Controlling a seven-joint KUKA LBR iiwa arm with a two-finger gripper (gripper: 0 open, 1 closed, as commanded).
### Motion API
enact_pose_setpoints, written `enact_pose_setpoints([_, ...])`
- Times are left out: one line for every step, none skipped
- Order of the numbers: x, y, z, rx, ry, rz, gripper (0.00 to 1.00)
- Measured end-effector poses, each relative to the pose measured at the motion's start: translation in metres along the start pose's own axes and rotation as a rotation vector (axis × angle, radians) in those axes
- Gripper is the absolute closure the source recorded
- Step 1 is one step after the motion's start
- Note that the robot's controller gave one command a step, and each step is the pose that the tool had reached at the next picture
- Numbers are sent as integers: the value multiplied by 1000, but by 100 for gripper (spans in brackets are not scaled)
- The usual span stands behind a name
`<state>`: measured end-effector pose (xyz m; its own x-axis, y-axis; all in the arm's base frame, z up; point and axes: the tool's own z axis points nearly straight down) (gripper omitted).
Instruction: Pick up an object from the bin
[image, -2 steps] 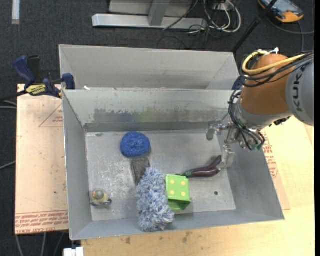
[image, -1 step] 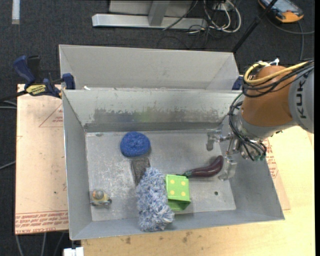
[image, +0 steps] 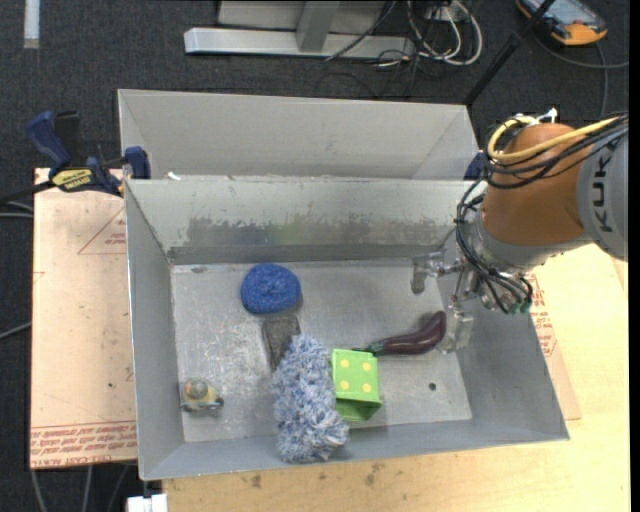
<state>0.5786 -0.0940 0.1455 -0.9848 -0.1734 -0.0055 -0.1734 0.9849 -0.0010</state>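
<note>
My gripper (image: 441, 303) hangs at the right side of the bin, open, with one fingertip (image: 421, 277) toward the back and the other (image: 461, 330) just right of a purple toy eggplant (image: 413, 340). The eggplant lies on the bin floor, its thick end up against that finger and its green stem pointing left. Nothing is clamped between the fingers. A green cube with pale dots (image: 356, 381) sits just left of the eggplant's stem.
A fuzzy blue-and-white cloth bundle (image: 304, 402) lies against the cube near the front wall. A round blue scrubber (image: 270, 288) sits at the back left, and a small figurine (image: 200, 396) in the front left corner. The arm's orange cover overhangs the right rim.
</note>
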Motion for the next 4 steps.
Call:
enact_pose_setpoints([6,8,74,-1,3,128,0])
enact_pose_setpoints([0,6,87,0,-7,30,100])
enact_pose_setpoints([1,5,86,0,-6,18,100])
enact_pose_setpoints([1,5,84,0,-3,13,100])
